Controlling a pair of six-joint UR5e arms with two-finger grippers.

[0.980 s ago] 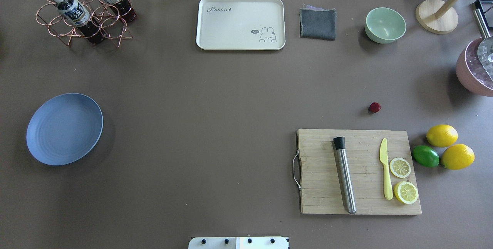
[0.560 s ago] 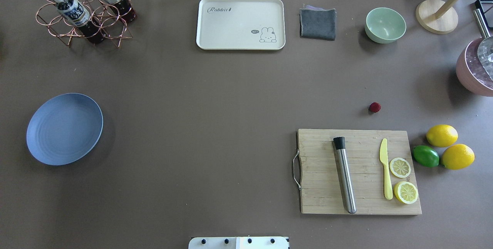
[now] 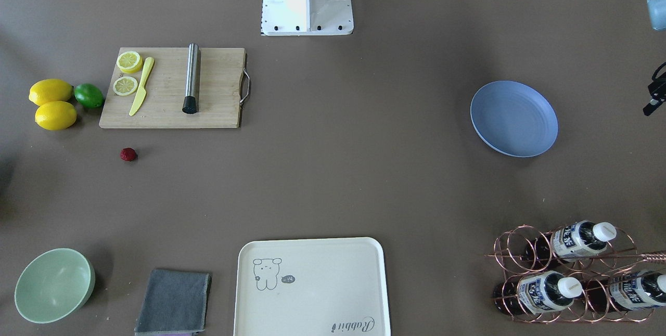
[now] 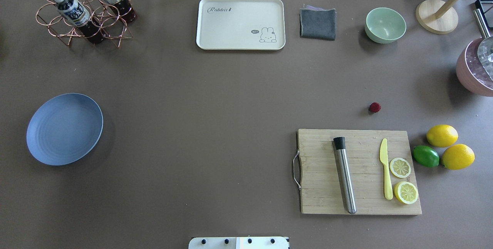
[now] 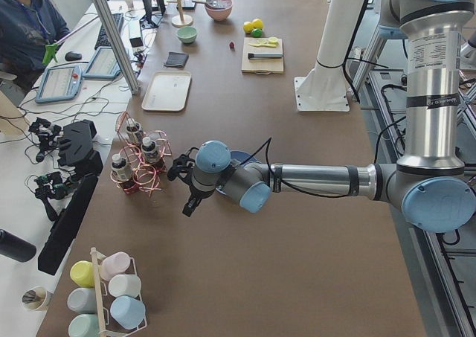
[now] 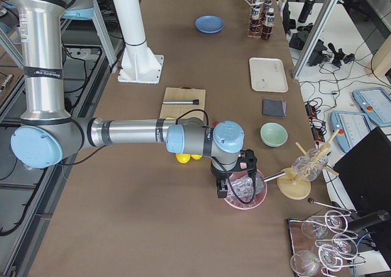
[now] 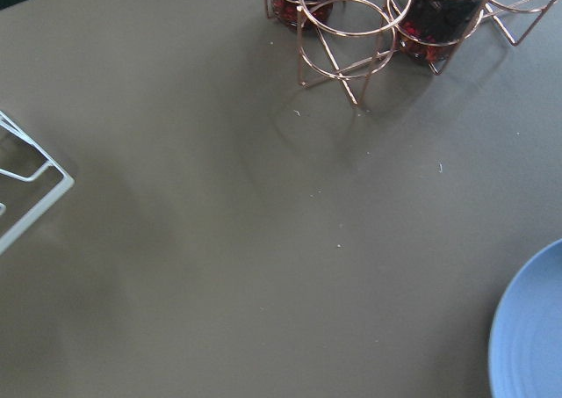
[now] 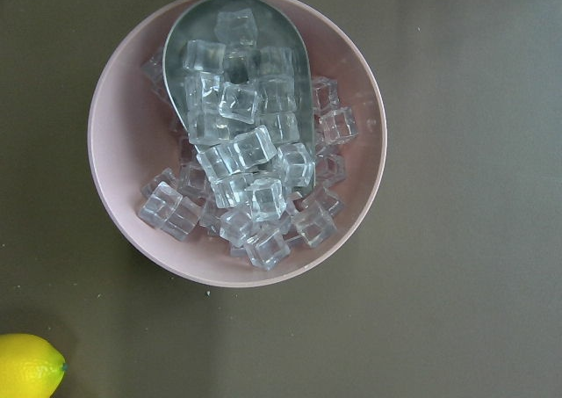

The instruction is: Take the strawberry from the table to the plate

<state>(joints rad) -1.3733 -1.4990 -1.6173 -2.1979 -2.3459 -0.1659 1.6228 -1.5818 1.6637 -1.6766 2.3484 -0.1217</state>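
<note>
The strawberry [image 4: 374, 107] is a tiny dark-red berry lying on the grey-brown table [image 4: 215, 98], just beyond the cutting board; it also shows as the strawberry [image 3: 128, 154]. Far across the table at the left sits the light-blue plate [image 4: 64, 128], with nothing on it, and its rim [image 7: 531, 336] shows in the left wrist view. My left gripper [image 5: 190, 203] hangs between the plate and the bottle rack. My right gripper [image 6: 221, 191] hovers over the pink ice bowl. Both are open. Neither is near the strawberry.
A wooden cutting board [image 4: 358, 172] carries a steel muddler, a yellow knife and two lemon slices. Two lemons [image 4: 442, 135] and a lime lie to its right. A pink bowl [image 8: 114, 178] holds ice and a scoop. Bottle rack [image 4: 83, 10], cream tray [image 4: 240, 23], grey cloth [image 4: 317, 23] and green bowl [image 4: 385, 24] line the far edge.
</note>
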